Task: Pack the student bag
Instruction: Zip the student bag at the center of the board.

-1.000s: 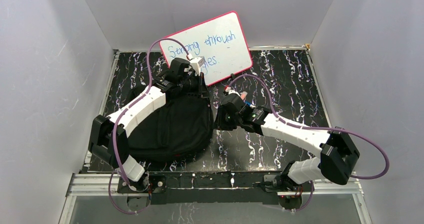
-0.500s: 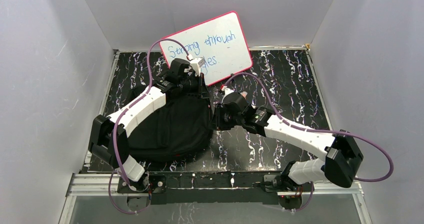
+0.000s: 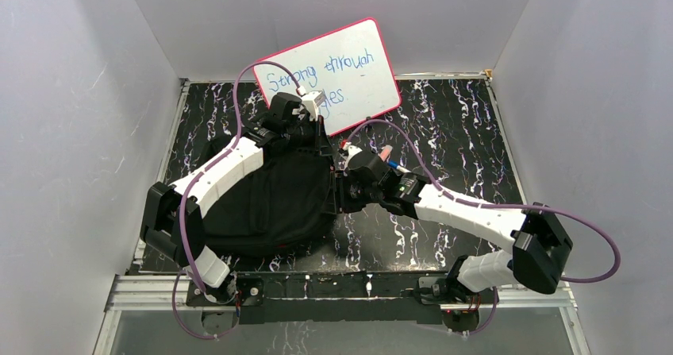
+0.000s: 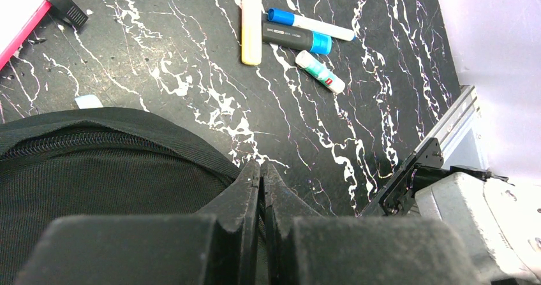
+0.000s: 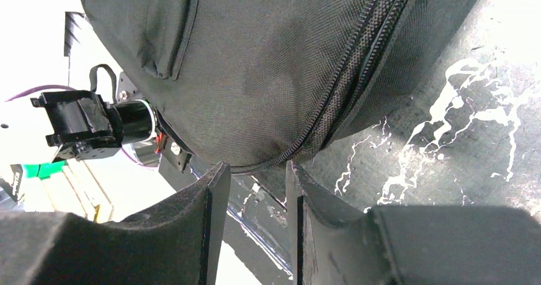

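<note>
Surface (image 3: 464,125): black, white-veined, grey walls around.
Student bag (image 3: 274,204): lying flat on surface, left of centre, zipper along its edge.
Left claw (image 4: 260,171): closed, tips at bag's far rim; cannot tell whether fabric is pinched.
Whiteboard (image 3: 349,65): pink-edged, leaning on back wall.
Right claw (image 5: 255,170): slightly open, tips just short of bag's zippered right edge.
Markers (image 4: 305,31): loose on surface, right of bag.

The large soft black fabric backpack (image 3: 270,204) lies on the black marbled table (image 3: 460,125); the right gripper (image 3: 337,196) is at its right edge.
</note>
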